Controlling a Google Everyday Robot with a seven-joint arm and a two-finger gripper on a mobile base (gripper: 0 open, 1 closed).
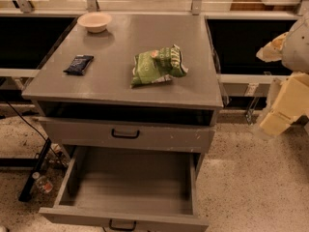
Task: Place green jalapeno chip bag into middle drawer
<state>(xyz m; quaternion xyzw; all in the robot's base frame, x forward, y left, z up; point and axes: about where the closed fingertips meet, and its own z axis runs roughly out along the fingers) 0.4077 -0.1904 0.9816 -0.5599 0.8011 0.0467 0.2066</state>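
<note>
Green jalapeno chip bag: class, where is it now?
The green jalapeno chip bag lies on the cabinet top, right of the dark-blue packet; the hand hangs at the camera view's right edge.

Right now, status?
Hand far right, beside cabinet. Green jalapeno chip bag on cabinet top, untouched. Middle drawer pulled open, nothing blocking it.

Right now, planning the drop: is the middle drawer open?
Open: the drawer is pulled out, bare floor showing. The bag lies on the cabinet top; gripper at right.
</note>
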